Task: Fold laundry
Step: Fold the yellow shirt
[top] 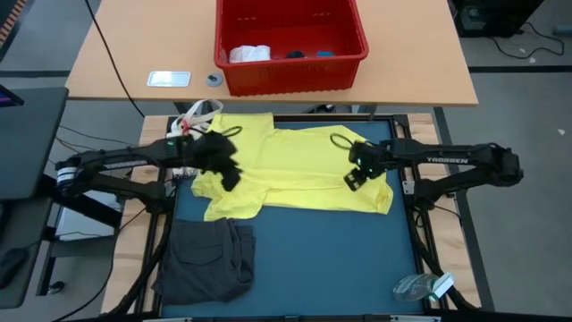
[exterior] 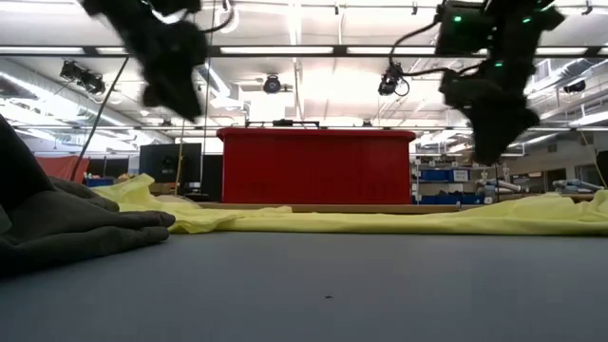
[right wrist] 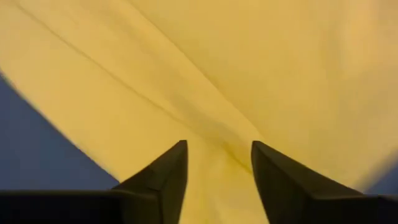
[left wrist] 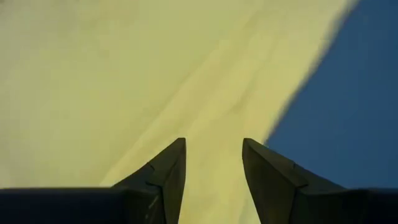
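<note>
I've got the large bright yellow cotton T-shirt (top: 295,165) spread across the far half of the dark blue tabletop (top: 331,259), w/ a crumpled dark grey garment (top: 207,259) at the near left corner, apart from it. Left gripper (top: 230,176) hovers above the shirt's left part, fingers (left wrist: 165,177) narrowly parted, holding nothing. Right gripper (top: 356,179) hangs over the shirt's right part, fingers (right wrist: 283,180) also slightly apart, empty. Behind the tabletop, a red plastic basket (top: 290,67) holds a white cloth (top: 250,54) & small blue piece (top: 324,54).
</note>
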